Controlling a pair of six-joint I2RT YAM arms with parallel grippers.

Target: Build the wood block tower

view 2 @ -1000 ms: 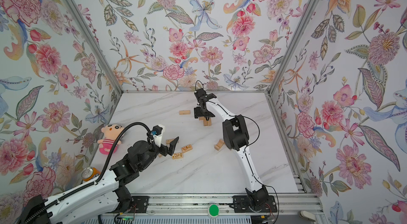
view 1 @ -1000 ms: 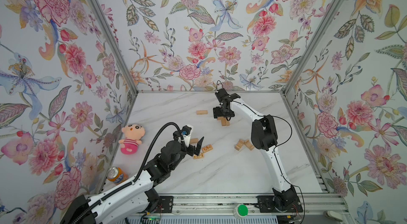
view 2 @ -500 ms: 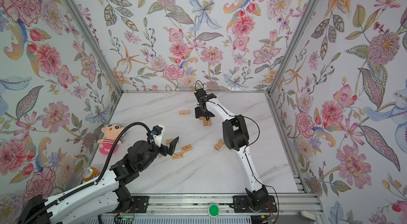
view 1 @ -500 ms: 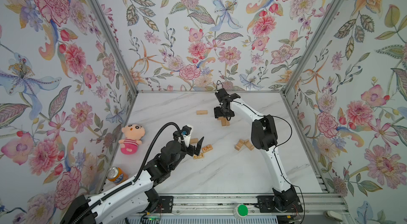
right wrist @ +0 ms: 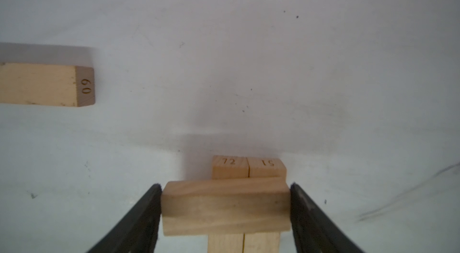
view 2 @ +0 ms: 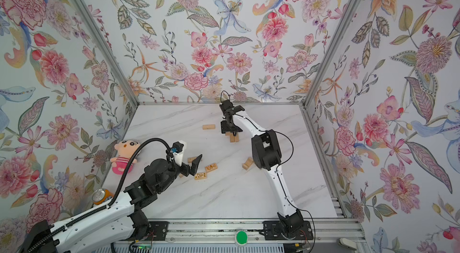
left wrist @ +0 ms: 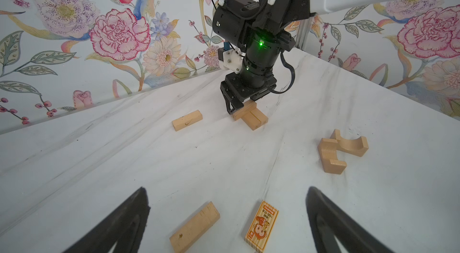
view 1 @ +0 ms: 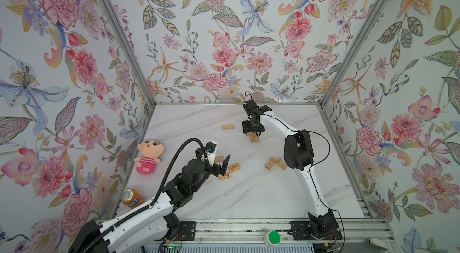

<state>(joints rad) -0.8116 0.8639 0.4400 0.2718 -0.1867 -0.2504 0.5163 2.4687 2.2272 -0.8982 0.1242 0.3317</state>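
Toward the back of the marble table [view 1: 249, 197], just right of centre in both top views, the tower [view 1: 255, 138] [view 2: 234, 137] stands two layers high. Its base is a pair of bars lying side by side, numbers stamped on their end faces, and a top block [right wrist: 225, 204] lies crosswise over them. The right gripper [right wrist: 225, 185] points straight down onto it, its two black fingers pressed against the opposite ends of that top block so that it is gripped along its length. A lone block [view 1: 228, 127] lies flat just left of the tower and apart from it, also numbered on its end.

Lower in the top views, left of centre, the left gripper [left wrist: 226, 189] hovers high over the table with its jaws spread wide, holding nothing. Below its fingers lie a plain block [left wrist: 194, 229] and two printed blocks [view 1: 234, 167], one of which shows an orange cartoon monkey in the left wrist view. Right of these, near the right arm's elbow, two arch-cut blocks [view 1: 270, 164] rest touching each other. Along the table's left edge sits a pink plush doll [view 1: 147, 156], and nearer the bottom of the frame an orange drink can [view 1: 130, 195].
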